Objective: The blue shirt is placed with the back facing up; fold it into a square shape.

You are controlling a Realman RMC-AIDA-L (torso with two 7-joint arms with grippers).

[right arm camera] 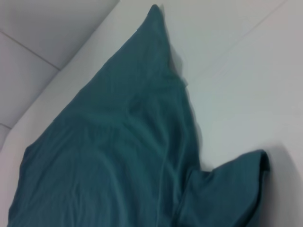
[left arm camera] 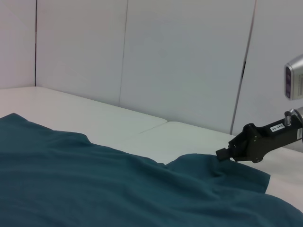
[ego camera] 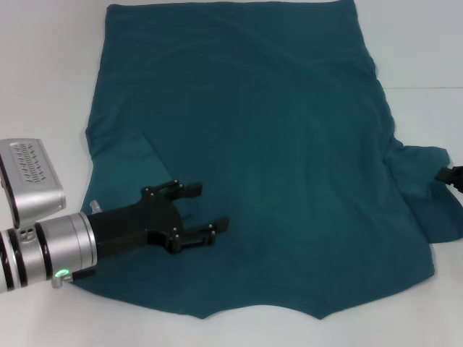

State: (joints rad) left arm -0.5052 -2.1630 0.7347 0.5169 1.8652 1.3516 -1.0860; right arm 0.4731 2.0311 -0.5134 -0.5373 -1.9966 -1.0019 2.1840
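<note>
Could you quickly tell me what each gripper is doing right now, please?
Left gripper: open, over the blue shirt, holding nothing.
Right gripper: at the shirt's sleeve edge; closing on the cloth.

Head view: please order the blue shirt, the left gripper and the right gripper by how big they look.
1. blue shirt, by far the largest.
2. left gripper, open over the shirt.
3. right gripper, only a tip shows at the picture's edge, so its true size is unsure.

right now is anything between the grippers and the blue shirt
Nothing visible. The left gripper hovers open directly over the blue shirt near its left sleeve, with only bare cloth below. The right gripper sits at the right sleeve's edge, with no object between them.
</note>
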